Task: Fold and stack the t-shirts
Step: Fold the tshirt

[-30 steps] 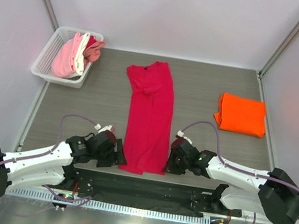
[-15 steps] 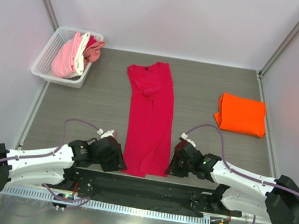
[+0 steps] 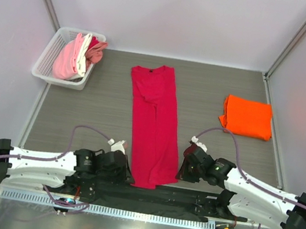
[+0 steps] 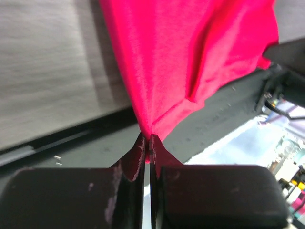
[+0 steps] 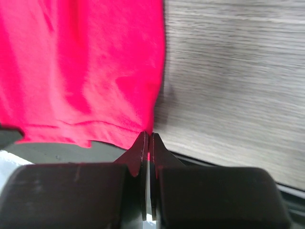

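At the near edge, left gripper (image 4: 147, 139) and right gripper (image 5: 147, 137) pinch hem corners of the soft, narrow crimson t-shirt (image 3: 154, 123)

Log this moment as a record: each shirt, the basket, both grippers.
red shirt: long narrow strip mid-table, collar far, hem at the near edge
orange shirt: folded, on the right side of the table
basket: far left corner, holds pink and white shirts
left gripper: shut on the red shirt's near left hem corner
right gripper: shut on its near right hem corner
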